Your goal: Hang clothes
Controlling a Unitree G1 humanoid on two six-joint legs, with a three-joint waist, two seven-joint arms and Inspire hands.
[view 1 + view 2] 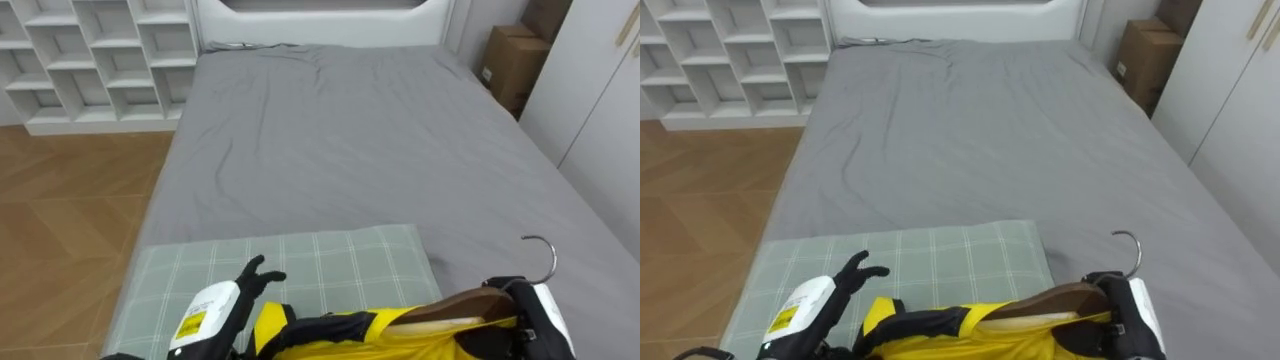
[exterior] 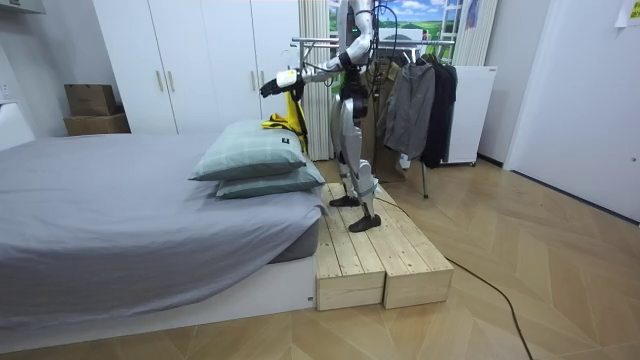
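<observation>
A home bedroom: grey-sheeted bed (image 1: 350,140), pillows (image 2: 255,152), white wardrobes (image 2: 200,60), and a clothes rack (image 2: 400,45).

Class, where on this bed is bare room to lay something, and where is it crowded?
The grey sheet lies bare from the white bed board to the checked pillow. The near edge is crowded: pillow, left hand, yellow garment on the wooden hanger in the right hand.

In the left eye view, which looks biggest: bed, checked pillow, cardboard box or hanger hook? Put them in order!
1. bed
2. checked pillow
3. cardboard box
4. hanger hook
The box sits far back, so it looks small.
</observation>
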